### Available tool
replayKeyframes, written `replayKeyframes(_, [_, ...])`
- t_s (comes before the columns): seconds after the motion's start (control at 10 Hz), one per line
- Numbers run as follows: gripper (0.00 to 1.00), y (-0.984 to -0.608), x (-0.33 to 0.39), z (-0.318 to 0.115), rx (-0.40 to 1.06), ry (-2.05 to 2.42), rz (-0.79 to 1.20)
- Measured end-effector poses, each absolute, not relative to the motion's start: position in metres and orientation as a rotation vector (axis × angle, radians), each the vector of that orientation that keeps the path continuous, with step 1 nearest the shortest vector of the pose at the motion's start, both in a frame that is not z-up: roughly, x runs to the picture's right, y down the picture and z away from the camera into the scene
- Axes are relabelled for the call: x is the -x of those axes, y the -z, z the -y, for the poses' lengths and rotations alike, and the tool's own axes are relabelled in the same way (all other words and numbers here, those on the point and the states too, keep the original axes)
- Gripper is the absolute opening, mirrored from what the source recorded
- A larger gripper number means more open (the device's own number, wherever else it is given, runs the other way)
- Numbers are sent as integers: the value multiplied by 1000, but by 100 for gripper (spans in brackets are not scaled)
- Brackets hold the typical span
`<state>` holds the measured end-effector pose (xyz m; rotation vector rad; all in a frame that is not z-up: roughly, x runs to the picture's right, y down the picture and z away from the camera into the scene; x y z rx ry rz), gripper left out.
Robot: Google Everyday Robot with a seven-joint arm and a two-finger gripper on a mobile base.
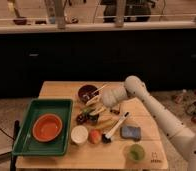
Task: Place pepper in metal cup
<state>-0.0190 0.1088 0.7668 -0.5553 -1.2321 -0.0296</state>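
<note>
My white arm reaches in from the right over the wooden table [56,90]. The gripper [95,106] hangs over the cluster of small things at the table's middle. A green pepper [87,111] lies right under or at the gripper. Two small dark round things stand just in front of it: one that looks like the metal cup [93,118], and another dark piece [81,119] to its left. I cannot tell whether the gripper touches the pepper.
A green tray [26,142] holding an orange bowl [47,127] is at the left. A brown bowl [87,92] is at the back. A white cup [79,134], an orange ball [94,136], a brush [115,127], a blue sponge [130,132] and a green cup [136,153] sit at the front.
</note>
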Motion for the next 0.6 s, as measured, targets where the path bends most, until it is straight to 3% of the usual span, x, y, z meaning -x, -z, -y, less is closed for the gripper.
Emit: replayKeyframes(0.6, [80, -769, 13, -103, 530, 30, 1246])
